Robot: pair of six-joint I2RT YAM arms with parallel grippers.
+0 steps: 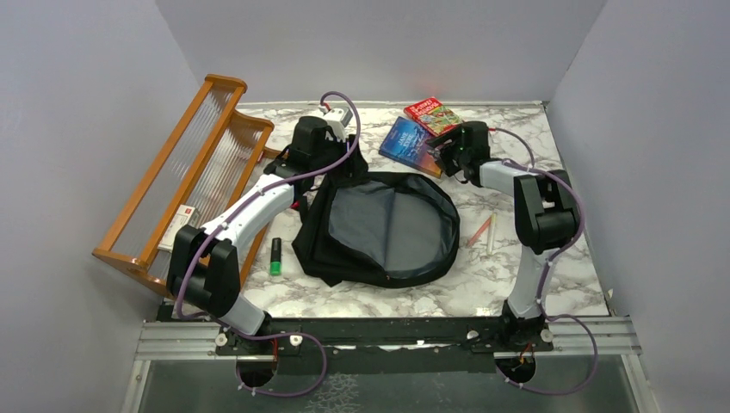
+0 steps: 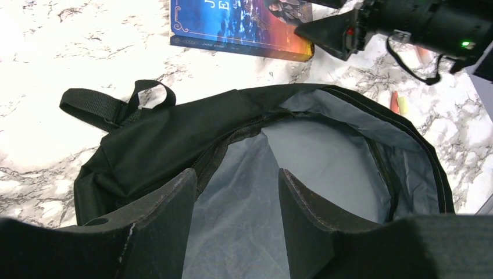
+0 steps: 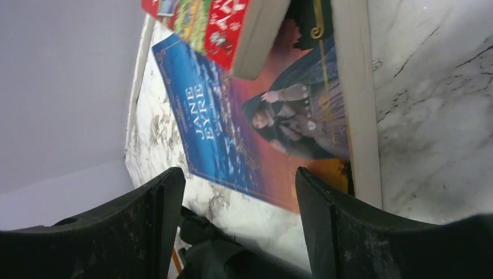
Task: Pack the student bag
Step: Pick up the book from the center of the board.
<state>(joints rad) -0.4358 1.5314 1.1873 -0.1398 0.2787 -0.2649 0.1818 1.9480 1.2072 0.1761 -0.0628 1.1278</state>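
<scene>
The student bag (image 1: 383, 228) is a black backpack lying flat in the middle of the table, its mouth wide open and the grey lining showing. My left gripper (image 1: 334, 162) is at the bag's far left rim. In the left wrist view the gripper (image 2: 238, 192) is open over the grey lining (image 2: 325, 157), with nothing between the fingers. The bag's top loop (image 2: 148, 96) lies to the left. My right gripper (image 1: 448, 153) is open and hovers at the right end of a blue book (image 1: 411, 143). The right wrist view shows the gripper (image 3: 239, 197) and this book (image 3: 232, 128).
A red book (image 1: 433, 114) lies partly on the blue one at the back. A green marker (image 1: 275, 255) lies left of the bag, and two pencils (image 1: 484, 232) lie to its right. A wooden rack (image 1: 185, 181) with a small white box (image 1: 176, 225) stands at the left.
</scene>
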